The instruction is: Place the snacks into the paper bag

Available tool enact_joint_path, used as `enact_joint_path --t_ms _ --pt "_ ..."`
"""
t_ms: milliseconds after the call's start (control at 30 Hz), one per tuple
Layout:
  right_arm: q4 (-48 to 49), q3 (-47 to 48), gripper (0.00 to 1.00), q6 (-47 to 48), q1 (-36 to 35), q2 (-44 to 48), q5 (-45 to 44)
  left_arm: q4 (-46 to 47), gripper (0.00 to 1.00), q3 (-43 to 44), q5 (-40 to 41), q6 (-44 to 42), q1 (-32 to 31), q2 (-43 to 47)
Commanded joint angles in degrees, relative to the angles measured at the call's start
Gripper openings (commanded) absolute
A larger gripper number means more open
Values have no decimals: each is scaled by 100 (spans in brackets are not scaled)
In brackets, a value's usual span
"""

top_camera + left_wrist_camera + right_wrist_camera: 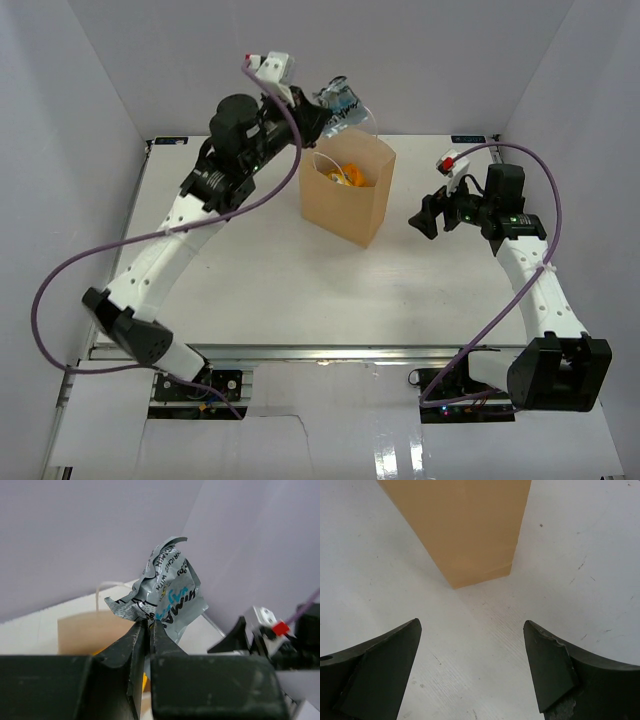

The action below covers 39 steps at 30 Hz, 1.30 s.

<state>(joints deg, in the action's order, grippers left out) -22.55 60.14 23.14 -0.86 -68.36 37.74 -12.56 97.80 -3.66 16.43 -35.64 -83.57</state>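
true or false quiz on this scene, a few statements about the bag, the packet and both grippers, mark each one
1. The left gripper is shut on a crinkled silver packet. True.
2. The right gripper holds a snack. False: it is open and empty, pointing at the bag's lower part.
3. The bag lies on its side. False: it stands upright on the table, mouth open.
4. An orange snack sits inside the bag. True.
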Motion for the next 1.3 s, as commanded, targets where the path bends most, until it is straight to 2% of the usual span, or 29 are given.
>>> enact_joint_path --t_ms 0,67,133,300,400,433,467,500,533,567,667,800,867,933,1033,1167,1267 --pt "84 -72 89 77 16 217 111 -500 2 984 -231 -350 162 -1192" --pt "57 -116 89 59 16 261 111 -642 3 1520 -336 -429 215 -1564" --pt "40 -177 89 59 16 340 59 -739 3 1680 -328 -456 233 -1907" --pt "-39 -301 89 95 16 472 -3 -722 5 1716 -319 -377 382 -2093" --pt "-83 -345 89 95 16 481 -3 -696 12 1707 -511 -307 426 -2093" --pt "-92 -354 89 95 16 481 6 -695 30 1716 -565 -289 435 -2093" --pt "-110 -345 89 103 16 455 23 -704 44 1725 -583 -237 435 -2093" --pt "-145 -328 90 112 16 429 41 -696 66 1742 -635 -184 435 -2058" --pt "-171 -327 90 121 16 429 41 -695 66 1769 -636 -184 435 -2058" --pt "-206 -293 91 121 16 411 58 -695 79 1804 -627 -131 435 -2023" --pt "-391 -161 98 174 16 393 50 -695 90 1944 -540 -52 452 -1918" --pt "-400 -47 90 -203 16 428 -555 -713 96 1656 -364 -95 505 -1209" --pt "-408 -2 90 -467 16 464 -1011 -696 98 893 -49 -192 505 -733" --pt "-400 33 90 -721 16 490 -1355 -634 98 130 198 -201 514 180" --pt "-382 24 90 -880 16 630 -1900 -406 98 -2238 664 -96 532 1603" --pt "-400 -37 90 -1065 16 832 -2532 -537 98 -4000 1094 448 558 3186" --pt "-435 -99 90 -1267 16 973 -2884 -616 98 -4819 1227 887 558 4154"
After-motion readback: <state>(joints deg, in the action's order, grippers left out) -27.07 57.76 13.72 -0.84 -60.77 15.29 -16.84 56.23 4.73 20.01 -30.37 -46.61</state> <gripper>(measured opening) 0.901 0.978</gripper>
